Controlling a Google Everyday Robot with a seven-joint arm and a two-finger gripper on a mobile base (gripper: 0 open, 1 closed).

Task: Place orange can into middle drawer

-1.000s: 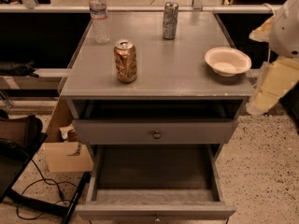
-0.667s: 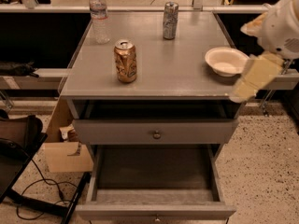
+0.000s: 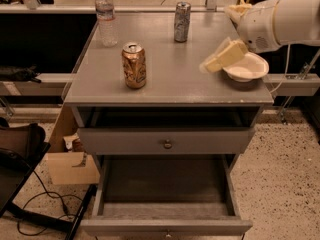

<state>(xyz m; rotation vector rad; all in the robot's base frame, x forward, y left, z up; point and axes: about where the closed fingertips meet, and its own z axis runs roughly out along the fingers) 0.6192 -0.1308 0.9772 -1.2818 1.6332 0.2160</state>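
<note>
Nearest, the middle drawer (image 3: 165,226) gaped open below the table (image 3: 180,81), on whose front left the orange can (image 3: 134,65) stood upright, well left of the pincer (image 3: 212,63) hovering by a white bowl (image 3: 248,70), clenched or released I cannot tell.

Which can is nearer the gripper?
The slim silver can at the back; the orange can stands front-left, farther from the gripper hovering beside the bowl.

Grey cabinet (image 3: 170,79) on speckled floor (image 3: 280,174), cardboard box (image 3: 70,166) at L, dim warm light.
</note>
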